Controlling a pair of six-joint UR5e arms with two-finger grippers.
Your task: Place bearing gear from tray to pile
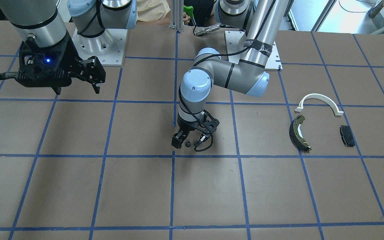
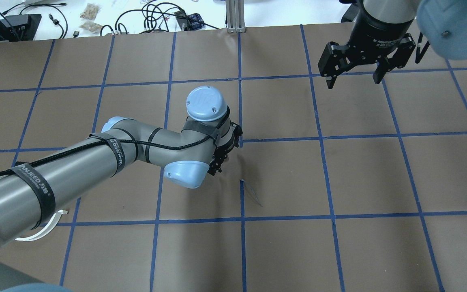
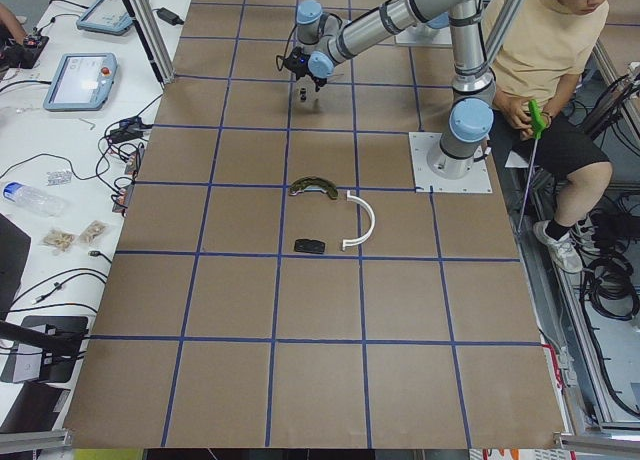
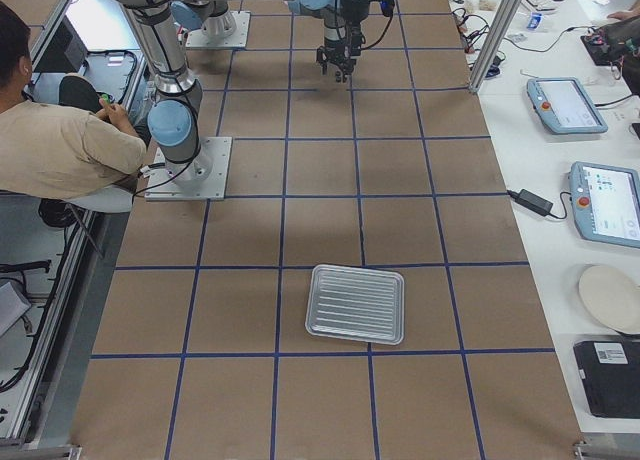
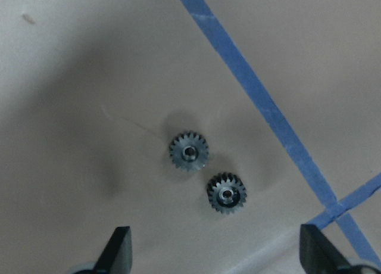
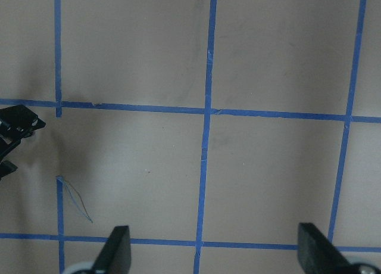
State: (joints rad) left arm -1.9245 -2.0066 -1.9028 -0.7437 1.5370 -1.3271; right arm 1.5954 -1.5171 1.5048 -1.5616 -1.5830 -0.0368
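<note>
Straight below the left gripper (image 5: 217,253), whose jaws stand wide and hold nothing, a bearing gear (image 5: 189,150) and a second gear (image 5: 227,194) lie flat on the table, bores up, touching neither finger. From that gripper the pile (image 1: 294,132) lies well off to its left. The right gripper (image 2: 354,81), also spread wide, hangs farther off.

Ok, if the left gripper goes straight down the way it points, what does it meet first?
Probably the two small gears lying on the table, beneath the open left gripper; height above them is unclear.

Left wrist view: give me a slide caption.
Open left gripper above two small gears lying apart on the table.
</note>
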